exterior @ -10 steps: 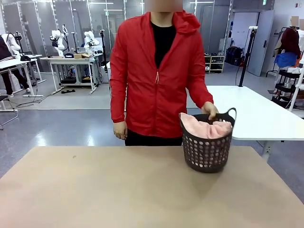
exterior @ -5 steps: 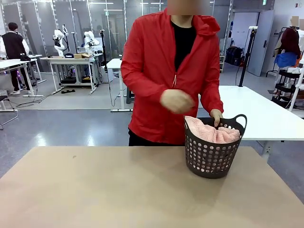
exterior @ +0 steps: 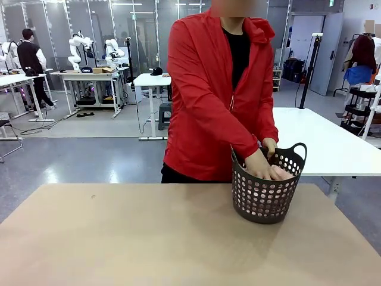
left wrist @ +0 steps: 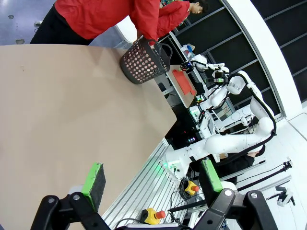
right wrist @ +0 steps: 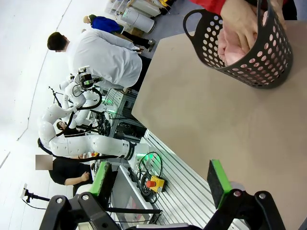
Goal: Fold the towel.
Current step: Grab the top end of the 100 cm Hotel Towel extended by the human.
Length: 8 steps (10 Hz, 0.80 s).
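The salmon-pink towel (exterior: pixel 281 174) lies bunched inside a dark perforated basket (exterior: pixel 262 199) at the table's far right. The person in a red jacket has one hand (exterior: pixel 260 165) down in the basket on the towel and the other on the basket's rim. From the right wrist view the towel (right wrist: pixel 229 44) shows pink under a hand in the basket (right wrist: pixel 268 57). My left gripper (left wrist: pixel 152 178) stands open at the table's near edge, far from the basket (left wrist: pixel 142 61). My right gripper (right wrist: pixel 160 180) is open too, above the near edge, nothing between its green pads.
The tan table (exterior: pixel 149 238) stretches bare from the basket to the near edge. A white table (exterior: pixel 324 140) stands behind at the right. Other people and work tables are farther back at the left.
The person has brought the free hand down into the basket, and only that hand is on the towel, which sits lower; the other still holds the rim. The basket has shifted little. Both grippers stay open.
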{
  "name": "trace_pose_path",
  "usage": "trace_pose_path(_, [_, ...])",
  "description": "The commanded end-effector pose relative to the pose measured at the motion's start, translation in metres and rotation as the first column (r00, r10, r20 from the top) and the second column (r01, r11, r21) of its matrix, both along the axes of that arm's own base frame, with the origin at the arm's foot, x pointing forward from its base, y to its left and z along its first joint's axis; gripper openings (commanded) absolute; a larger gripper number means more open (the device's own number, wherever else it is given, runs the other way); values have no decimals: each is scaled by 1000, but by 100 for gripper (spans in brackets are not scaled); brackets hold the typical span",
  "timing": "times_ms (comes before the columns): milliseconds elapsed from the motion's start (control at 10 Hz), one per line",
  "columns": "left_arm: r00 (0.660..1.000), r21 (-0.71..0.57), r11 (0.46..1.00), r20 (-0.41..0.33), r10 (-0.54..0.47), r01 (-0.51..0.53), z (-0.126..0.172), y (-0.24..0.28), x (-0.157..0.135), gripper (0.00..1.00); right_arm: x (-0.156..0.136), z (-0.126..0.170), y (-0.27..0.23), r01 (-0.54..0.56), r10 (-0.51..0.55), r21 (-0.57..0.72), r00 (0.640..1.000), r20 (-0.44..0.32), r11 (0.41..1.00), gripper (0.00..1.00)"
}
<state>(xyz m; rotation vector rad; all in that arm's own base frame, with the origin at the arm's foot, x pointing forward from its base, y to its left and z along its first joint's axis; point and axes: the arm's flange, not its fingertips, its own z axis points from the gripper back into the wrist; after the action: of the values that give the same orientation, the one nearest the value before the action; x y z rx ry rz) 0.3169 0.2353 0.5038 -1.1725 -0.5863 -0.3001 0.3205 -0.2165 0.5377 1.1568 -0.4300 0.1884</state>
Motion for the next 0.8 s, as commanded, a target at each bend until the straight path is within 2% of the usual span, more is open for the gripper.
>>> trace_pose_path(0, [1000,-16,1000,13,-8,8,0,1,0,100,0,0,-2,-7,6,7,1000,21,1000,100])
trace_pose_path(700, [1000,-16,1000,13,-8,8,0,1,0,100,0,0,-2,-7,6,7,1000,21,1000,100])
